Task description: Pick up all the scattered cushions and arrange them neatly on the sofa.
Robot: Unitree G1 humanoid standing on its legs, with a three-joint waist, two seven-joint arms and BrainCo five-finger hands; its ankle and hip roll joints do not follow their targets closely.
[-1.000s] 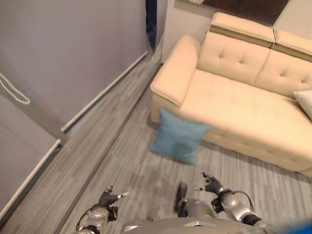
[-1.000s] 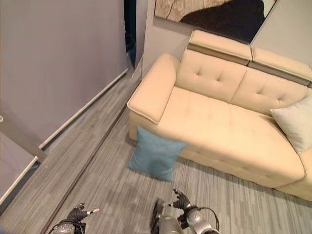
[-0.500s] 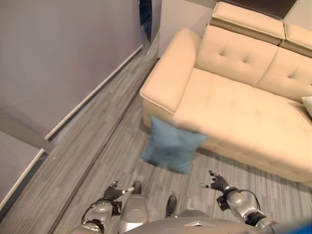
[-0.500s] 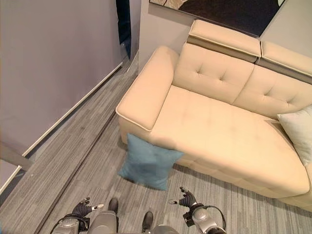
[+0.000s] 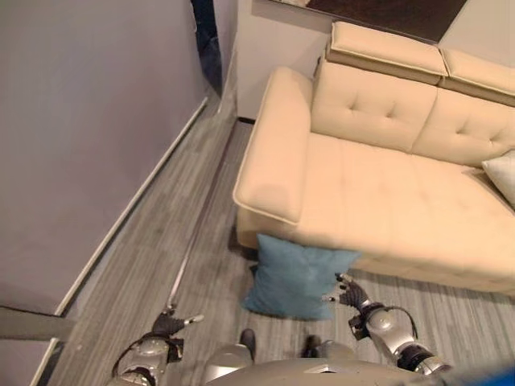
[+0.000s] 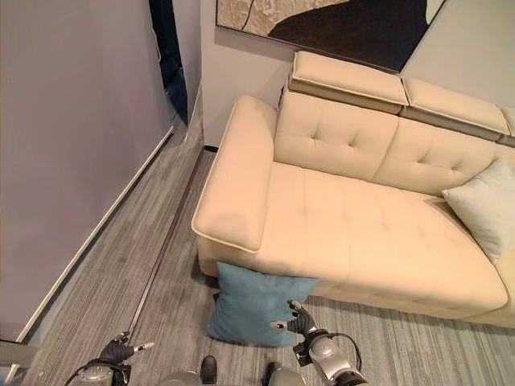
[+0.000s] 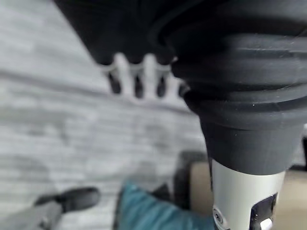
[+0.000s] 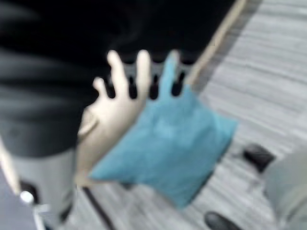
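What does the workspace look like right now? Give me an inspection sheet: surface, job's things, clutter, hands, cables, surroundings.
Surface: grey striped floor.
Job's things: blue cushion on the floor, leaning against the front of the cream sofa below its armrest; pale cushion already on the seat at the sofa's far end.
Clutter: nothing seen.
Hands: right hand open, in front of the blue cushion's edge; left hand open, high over the floor, holding nothing.
Cables: nothing seen.
Surroundings: grey wall, dark doorway, framed picture above the sofa.
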